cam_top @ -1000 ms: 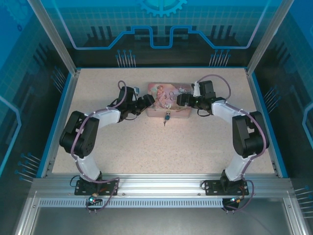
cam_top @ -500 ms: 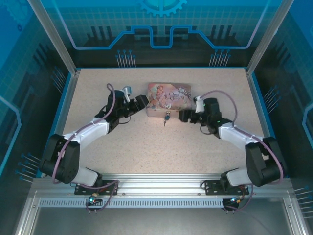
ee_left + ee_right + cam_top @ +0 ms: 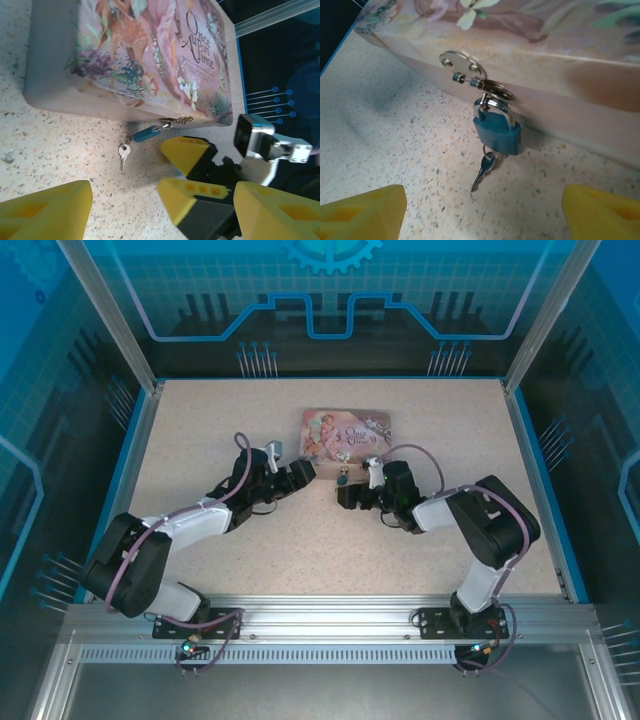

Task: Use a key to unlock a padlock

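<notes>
Two hands over the bench (image 3: 200, 430) in the top view. Where are they?
— The left hand (image 3: 303, 475) sits just left of the blue padlock (image 3: 342, 478). The right hand (image 3: 346, 497) sits just below and right of it, in front of the pink tin box (image 3: 345, 430). Neither touches the lock.
— And the left wrist view?
— The left hand's yellow fingers (image 3: 45, 212) are spread wide with nothing between them. The padlock hangs against the tin's front wall, hooked to a metal hasp (image 3: 176, 120). The small key (image 3: 122, 155) lies just beyond its free end. The right hand's fingers (image 3: 182, 150) are near the lock, apart and holding nothing.
— The right wrist view?
— Its fingers (image 3: 360, 212) are at the bottom corners, wide apart. The padlock hangs by its closed shackle from the hasp. The key hangs under the blue body, tip on the bench. I cannot tell whether it is in the keyhole.
</notes>
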Robot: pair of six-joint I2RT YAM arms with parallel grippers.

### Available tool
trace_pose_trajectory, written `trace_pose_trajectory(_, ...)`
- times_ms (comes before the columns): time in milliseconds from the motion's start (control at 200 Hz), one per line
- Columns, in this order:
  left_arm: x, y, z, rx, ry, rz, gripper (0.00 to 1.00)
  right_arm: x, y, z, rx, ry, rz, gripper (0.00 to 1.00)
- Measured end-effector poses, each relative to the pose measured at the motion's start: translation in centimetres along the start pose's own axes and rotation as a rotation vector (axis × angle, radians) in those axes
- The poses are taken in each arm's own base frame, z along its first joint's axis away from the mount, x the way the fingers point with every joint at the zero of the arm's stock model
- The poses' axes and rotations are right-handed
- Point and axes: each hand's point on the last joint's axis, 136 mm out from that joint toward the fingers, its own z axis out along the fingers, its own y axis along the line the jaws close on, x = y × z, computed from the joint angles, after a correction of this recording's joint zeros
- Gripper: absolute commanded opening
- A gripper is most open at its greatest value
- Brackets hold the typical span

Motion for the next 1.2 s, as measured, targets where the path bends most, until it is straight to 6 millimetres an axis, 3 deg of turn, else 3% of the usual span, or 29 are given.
trace_pose_trajectory(295, -0.2, -0.2, 0.0, 0.010, -0.008, -0.004, 0.76, -1.0, 0.2, 1.7, 0.000, -0.090, -0.017, 0.78)
trace_pose_trajectory(515, -0.2, -0.4, 0.0, 0.014, -0.009, -0.018, 0.75, -1.9, 0.1, 2.7, -0.013, -0.132, -0.010, 0.70)
trace_pose_trajectory(835, -0.1, -0.4, 0.0, 0.014, -0.007, -0.019, 0.75, -2.3, 0.7, 4.1, -0.084, -0.148, 0.025, 0.45)
trace_pose_trajectory(1201, -0.1, -0.4, 0.1, 0.012, -0.007, -0.018, 0.75, -2.7, 1.6, 4.2, -0.133, -0.147, 0.058, 0.15)
